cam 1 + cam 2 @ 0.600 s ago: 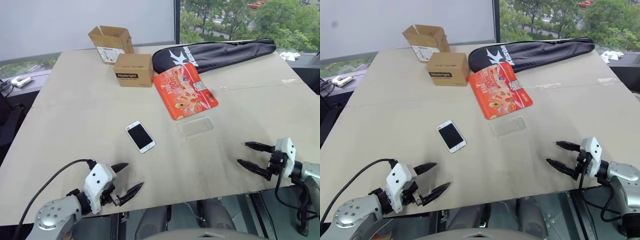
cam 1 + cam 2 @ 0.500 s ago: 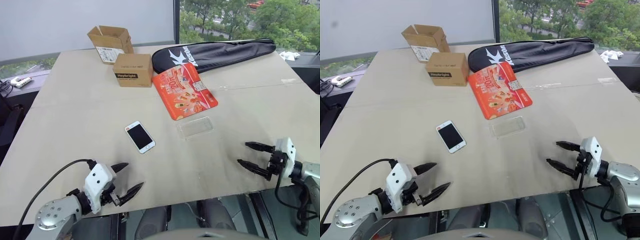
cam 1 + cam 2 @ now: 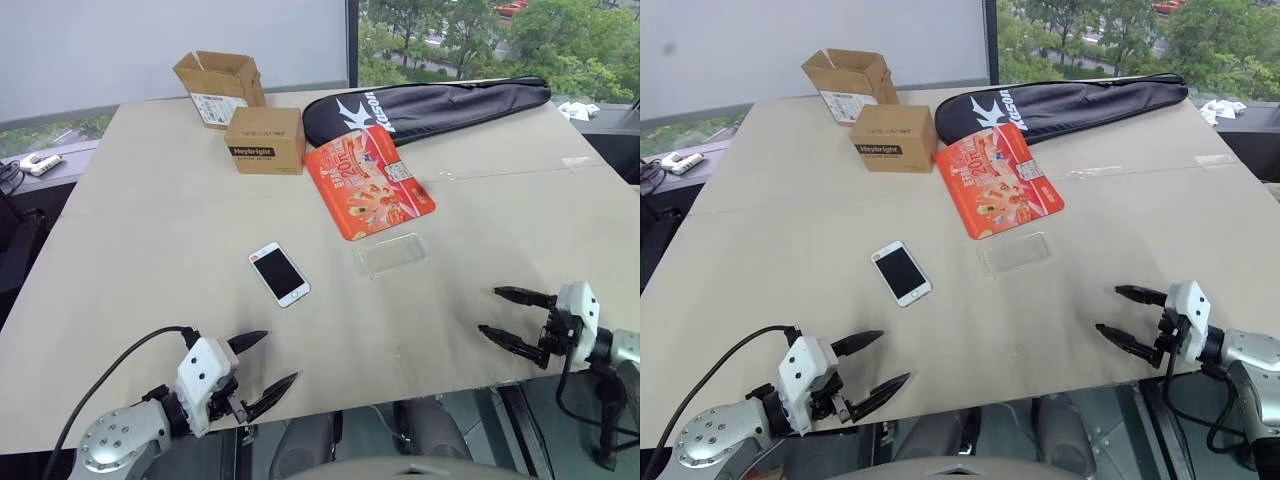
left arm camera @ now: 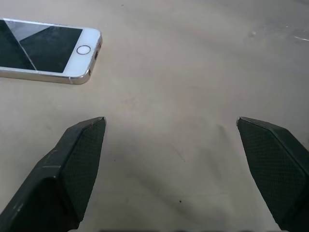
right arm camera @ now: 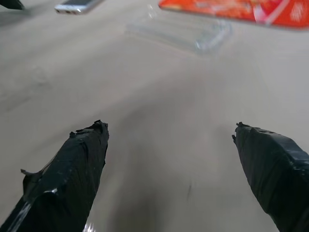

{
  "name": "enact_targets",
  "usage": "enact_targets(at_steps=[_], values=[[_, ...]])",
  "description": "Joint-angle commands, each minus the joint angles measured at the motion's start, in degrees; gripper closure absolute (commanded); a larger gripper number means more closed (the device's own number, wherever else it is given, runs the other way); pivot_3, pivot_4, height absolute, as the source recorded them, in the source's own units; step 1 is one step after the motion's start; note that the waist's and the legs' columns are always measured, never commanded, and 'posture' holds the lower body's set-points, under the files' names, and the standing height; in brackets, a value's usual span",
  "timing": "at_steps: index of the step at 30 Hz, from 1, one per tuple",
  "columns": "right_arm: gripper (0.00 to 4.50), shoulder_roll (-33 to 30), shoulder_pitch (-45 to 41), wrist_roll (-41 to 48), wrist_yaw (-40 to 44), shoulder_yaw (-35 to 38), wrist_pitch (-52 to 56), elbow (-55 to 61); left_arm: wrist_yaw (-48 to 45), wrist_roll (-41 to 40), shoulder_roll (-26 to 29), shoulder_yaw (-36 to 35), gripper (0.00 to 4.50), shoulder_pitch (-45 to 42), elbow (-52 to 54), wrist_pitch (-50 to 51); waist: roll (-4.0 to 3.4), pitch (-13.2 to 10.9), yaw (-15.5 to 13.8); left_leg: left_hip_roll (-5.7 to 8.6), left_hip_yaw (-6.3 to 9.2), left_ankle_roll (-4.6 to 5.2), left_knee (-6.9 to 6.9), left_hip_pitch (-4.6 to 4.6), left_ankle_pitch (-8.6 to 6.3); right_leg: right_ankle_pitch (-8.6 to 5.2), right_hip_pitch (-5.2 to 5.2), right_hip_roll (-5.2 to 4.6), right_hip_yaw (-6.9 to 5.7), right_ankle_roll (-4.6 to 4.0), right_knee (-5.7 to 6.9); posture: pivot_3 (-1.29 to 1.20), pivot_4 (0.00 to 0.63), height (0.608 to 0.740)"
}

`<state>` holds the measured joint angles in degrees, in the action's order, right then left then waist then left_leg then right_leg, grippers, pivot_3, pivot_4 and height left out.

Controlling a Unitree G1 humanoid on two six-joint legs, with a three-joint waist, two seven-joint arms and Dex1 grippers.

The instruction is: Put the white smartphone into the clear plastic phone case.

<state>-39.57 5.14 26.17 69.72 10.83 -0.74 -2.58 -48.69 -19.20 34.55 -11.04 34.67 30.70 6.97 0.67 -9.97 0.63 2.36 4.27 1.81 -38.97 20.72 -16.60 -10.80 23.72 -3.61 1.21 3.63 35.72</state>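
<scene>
The white smartphone [image 3: 279,274] lies flat, screen up, in the middle of the beige table; the left wrist view shows its home-button end [image 4: 48,50]. To its right rests the clear plastic phone case [image 3: 389,254], empty, just below the red-orange packet; it appears faintly in the right wrist view [image 5: 179,32]. My left gripper [image 3: 258,365] hovers open near the table's front edge, short of the phone, nothing between its fingers. My right gripper [image 3: 503,317] stands open at the front right, apart from the case, also empty.
A red-orange printed packet [image 3: 368,181] lies behind the case. Two cardboard boxes [image 3: 266,140] [image 3: 220,87] stand at the back left, and a long black bag [image 3: 430,104] lies across the back. The table's front edge [image 3: 400,398] runs close under both grippers.
Both grippers have barely moved and stay open. The phone and case have not moved.
</scene>
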Motion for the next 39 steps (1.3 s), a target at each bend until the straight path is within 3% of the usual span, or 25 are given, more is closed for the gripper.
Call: enact_targets(at_steps=[1, 8, 12, 16, 23, 27, 32, 33, 39], values=[[0.04, -0.79, -0.75, 0.41, 0.43, -0.67, 0.82, 3.25, -1.05, -0.16, 0.68, -1.34, 0.0, 0.89, 0.15, -2.24, 0.01, -0.01, -0.08, 0.0, 0.02, 0.0, 0.0, 0.01, 0.0, 0.0, 0.0, 0.0, -0.03, 0.0, -0.01, 0.0, 0.15, 0.74], [0.04, 2.76, -11.27, -1.71, -5.36, -7.74, 7.42, 8.33, -4.27, -6.37, 1.72, -2.95, 0.0, -2.48, -0.09, -1.47, -0.06, -0.14, 0.36, -0.06, -0.03, 0.0, 0.01, 0.01, 0.0, 0.0, 0.03, -0.18, -0.04, 0.0, -0.04, 0.0, 0.15, 0.74], [0.04, 4.62, -20.23, -11.91, -8.7, -17.42, 10.04, 3.5, -6.37, -7.8, 2.88, -3.76, 0.0, -5.22, -2.07, -1.58, -0.05, -0.15, 0.15, -0.18, -0.05, -0.01, 0.01, 0.0, 0.0, 0.02, 0.1, -0.02, -0.34, -0.02, -0.02, 0.0, 0.15, 0.74], [0.04, 10.23, -30.29, -15.9, -11.47, -21.1, 8.01, -5.56, -8.93, -10.0, 4.82, -5.41, 0.0, -6.69, -2.66, -1.42, 0.01, -0.21, 0.04, -0.09, -0.05, -0.07, 0.16, 0.22, -0.02, 0.18, 0.37, -0.04, -0.36, -0.28, -0.04, 0.0, 0.15, 0.74], [0.04, 10.76, -38.03, -20.03, -5.4, -26.75, 9.74, -14.67, -12.37, -12.55, 7.33, -9.53, 0.0, -5.96, -2.88, -0.99, 0.02, -0.21, 0.08, -0.04, -0.06, -0.09, 0.55, 0.39, -0.01, 0.2, 0.6, -0.09, -0.35, -0.32, -0.31, 0.0, 0.15, 0.74], [1.67, 8.64, -37.52, -19.54, 0.29, -28.78, 12.49, -12.72, -13.8, -13.39, 7.33, -10.59, 0.0, -5.56, -3.01, -0.9, 0.02, -0.2, 0.15, -0.06, -0.04, -0.09, 0.68, 0.35, -0.02, 0.2, 0.61, -0.09, -0.38, -0.32, -0.34, 0.0, 0.15, 0.74], [4.23, 5.86, -36.6, -18.9, 4.92, -30.46, 16.9, -9.1, -14.8, -12.91, 7.76, -10.7, 0.0, -5.67, -3.04, -1.05, 0.04, -0.19, 0.11, -0.06, -0.05, -0.08, 0.66, 0.33, -0.02, 0.19, 0.58, -0.1, -0.37, -0.31, -0.34, 0.0, 0.15, 0.74], [4.42, 5.6, -36.67, -19.47, 4.83, -30.7, 17.19, -9.14, -14.94, -12.77, 7.84, -10.78, 0.0, -5.56, -3.11, -1.08, 0.04, -0.19, 0.13, -0.06, -0.05, -0.08, 0.66, 0.31, -0.02, 0.19, 0.56, -0.09, -0.37, -0.31, -0.34, 0.0, 0.15, 0.74], [4.42, 4.72, -36.39, -19.85, 4.58, -30.21, 19.03, -7.8, -15.73, -12.24, 8.21, -10.94, 0.0, -5.82, -4.1, -1.55, 0.03, -0.19, 0.09, -0.06, -0.05, -0.08, 0.66, 0.17, -0.02, 0.19, 0.45, -0.08, -0.37, -0.31, -0.32, 0.0, 0.15, 0.74]])
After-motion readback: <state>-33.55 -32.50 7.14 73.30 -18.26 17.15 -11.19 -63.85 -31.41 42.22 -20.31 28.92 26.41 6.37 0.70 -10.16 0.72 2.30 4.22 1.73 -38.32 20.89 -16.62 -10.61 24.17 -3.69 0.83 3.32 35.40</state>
